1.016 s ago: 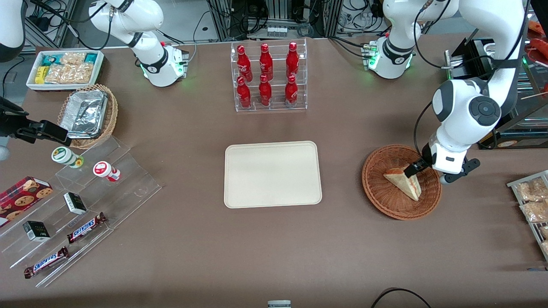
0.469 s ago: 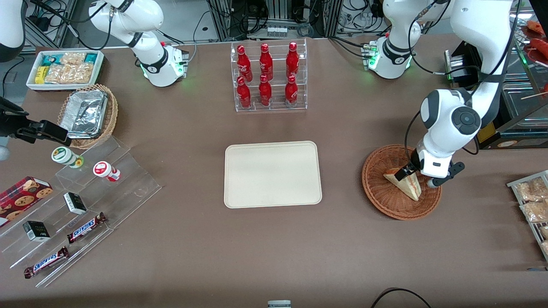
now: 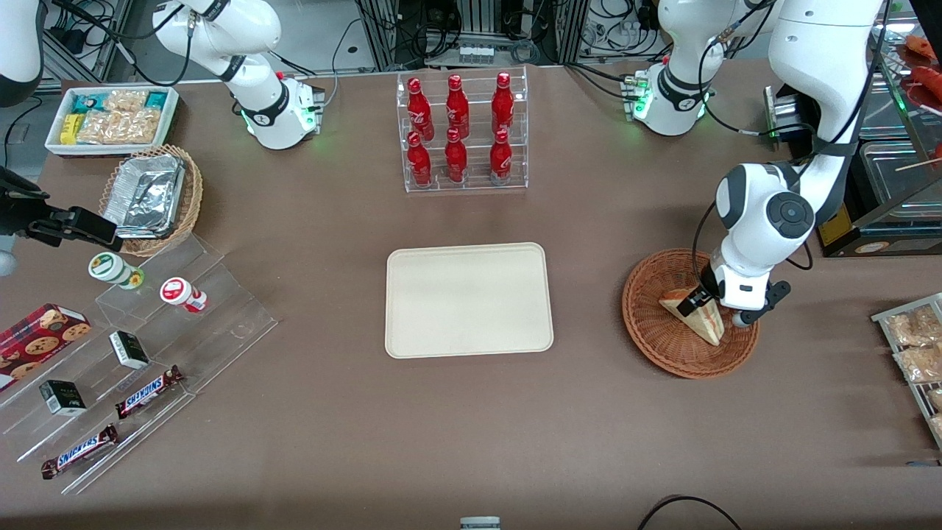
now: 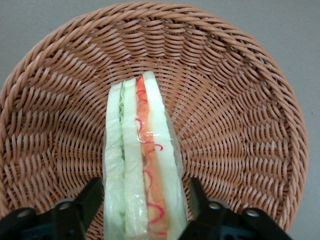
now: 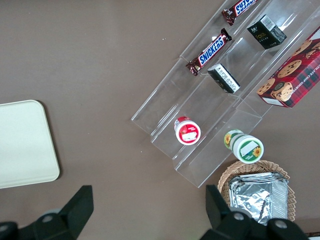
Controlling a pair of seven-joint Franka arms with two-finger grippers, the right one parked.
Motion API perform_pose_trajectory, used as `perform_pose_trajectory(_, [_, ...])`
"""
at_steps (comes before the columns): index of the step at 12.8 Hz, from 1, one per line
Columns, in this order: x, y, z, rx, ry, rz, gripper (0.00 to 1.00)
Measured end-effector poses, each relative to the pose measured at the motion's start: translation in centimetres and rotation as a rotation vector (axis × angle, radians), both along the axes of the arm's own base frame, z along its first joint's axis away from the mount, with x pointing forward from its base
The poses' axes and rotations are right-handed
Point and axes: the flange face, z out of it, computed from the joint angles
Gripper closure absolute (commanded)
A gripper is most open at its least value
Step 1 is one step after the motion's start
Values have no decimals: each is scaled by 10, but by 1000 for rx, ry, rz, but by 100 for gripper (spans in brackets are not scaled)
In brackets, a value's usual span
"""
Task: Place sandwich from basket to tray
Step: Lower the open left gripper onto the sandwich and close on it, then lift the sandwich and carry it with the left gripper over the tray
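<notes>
I'm bracketing the sandwich (image 4: pixel 142 165) in the basket (image 4: pixel 240 105) with the end effector (image 4: pixel 142 210), fingers unclenched; the tray (image 3: pixel 469 300) is waiting.

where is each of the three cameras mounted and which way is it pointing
Front view: high, looking down at the table; both arms show, the claw at the sandwich in the basket.
Left wrist view: on the working arm, looking down into the basket; fingers flank the sandwich.
Right wrist view: on the parked arm, over the snack steps.
Front and right wrist share the tray.
</notes>
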Motion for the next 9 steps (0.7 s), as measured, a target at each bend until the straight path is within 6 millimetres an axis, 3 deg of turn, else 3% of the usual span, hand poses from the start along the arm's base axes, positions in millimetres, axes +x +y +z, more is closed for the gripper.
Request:
perform_pose_trajectory(5, [5,-4,13,3,2,-10,98])
perform_pose_trajectory(7, [11,-8,46,15,63,-21,98])
perform_pose_trajectory(9, [18,-29,99,55,112,-84,98])
